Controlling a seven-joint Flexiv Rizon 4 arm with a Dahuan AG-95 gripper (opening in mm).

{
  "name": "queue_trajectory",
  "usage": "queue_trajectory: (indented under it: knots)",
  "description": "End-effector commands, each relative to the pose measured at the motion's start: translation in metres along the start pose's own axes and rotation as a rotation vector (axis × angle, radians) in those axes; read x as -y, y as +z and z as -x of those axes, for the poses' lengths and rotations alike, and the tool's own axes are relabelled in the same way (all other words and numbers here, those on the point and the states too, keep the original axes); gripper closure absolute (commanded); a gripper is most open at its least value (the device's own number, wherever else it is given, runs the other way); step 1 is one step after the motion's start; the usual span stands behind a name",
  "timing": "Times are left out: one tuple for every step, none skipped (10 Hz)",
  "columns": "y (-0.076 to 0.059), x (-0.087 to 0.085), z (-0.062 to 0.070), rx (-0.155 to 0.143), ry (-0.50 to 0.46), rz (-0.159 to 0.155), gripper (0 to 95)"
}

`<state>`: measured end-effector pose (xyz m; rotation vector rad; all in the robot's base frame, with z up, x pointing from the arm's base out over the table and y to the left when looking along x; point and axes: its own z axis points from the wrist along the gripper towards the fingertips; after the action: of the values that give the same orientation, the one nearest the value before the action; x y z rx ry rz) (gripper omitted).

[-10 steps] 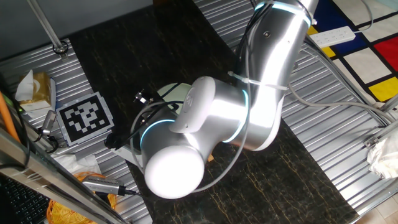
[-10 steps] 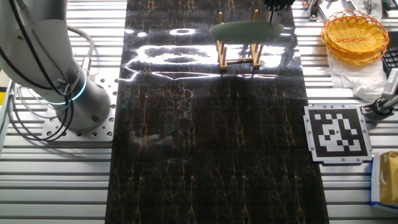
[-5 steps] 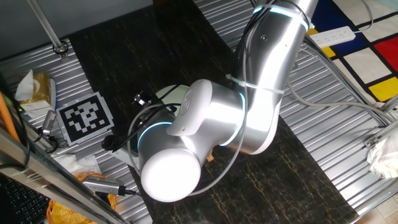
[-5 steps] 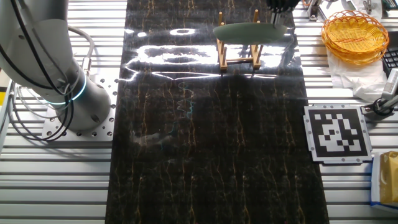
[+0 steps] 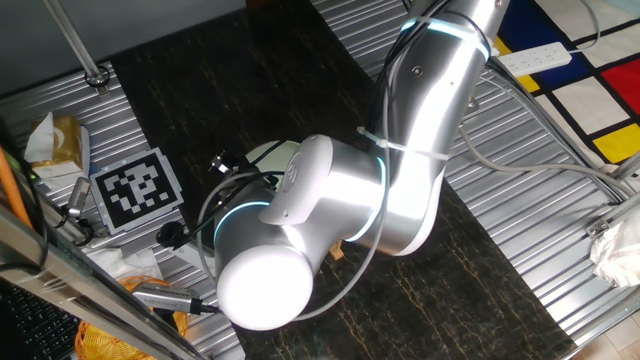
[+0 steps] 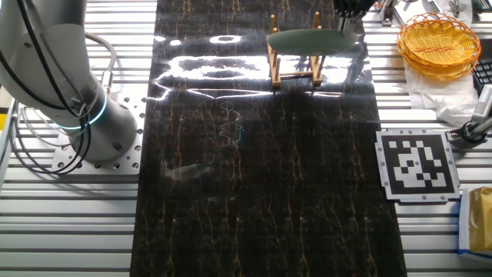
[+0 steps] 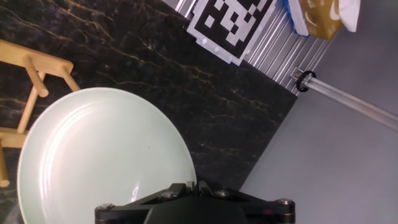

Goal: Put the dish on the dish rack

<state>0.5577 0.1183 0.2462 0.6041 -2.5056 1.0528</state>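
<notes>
- While the dish (image 6: 314, 40) hangs at a steep slant above the dish rack (image 6: 293, 68), pinched at one rim by the shut jaws, it may tilt or slip.
- Lowered at a slant, it could strike the pegs and tip the rack on the table (image 6: 261, 177).

The round pale mint-green dish (image 7: 99, 155) looks smooth and glossy, the small light-brown rack (image 6: 294, 68) plain matt wood. The black gold-veined marble-look desk (image 6: 261, 177) shines with glare beside ribbed grey metal slats (image 6: 69, 231).
</notes>
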Motion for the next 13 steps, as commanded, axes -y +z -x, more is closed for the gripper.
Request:
queue_trajectory:
  knots:
    - [-0.001, -0.002, 0.004, 0.003, 0.005, 0.008, 95.0]
    - [-0.002, -0.003, 0.005, 0.004, 0.005, 0.009, 95.0]
    - [-0.002, -0.003, 0.005, 0.005, 0.007, 0.01, 95.0]
    - [-0.002, -0.003, 0.006, 0.006, 0.009, 0.011, 95.0]
    - [-0.002, -0.004, 0.006, 0.007, 0.01, 0.011, 95.0]
    - [-0.002, -0.004, 0.007, 0.006, 0.01, 0.012, 95.0]
    - [-0.002, -0.004, 0.008, 0.006, 0.011, 0.012, 95.0]
    - [-0.002, -0.005, 0.009, 0.007, 0.013, 0.012, 95.0]
    - [-0.003, -0.006, 0.011, 0.009, 0.016, 0.011, 95.0]
    - [-0.003, -0.007, 0.012, 0.009, 0.016, 0.01, 95.0]
    - [-0.004, -0.008, 0.014, 0.008, 0.015, 0.004, 95.0]
    - [-0.004, -0.008, 0.014, 0.011, 0.013, 0.001, 95.0]
    - [-0.004, -0.008, 0.014, 0.014, 0.018, 0.004, 95.0]
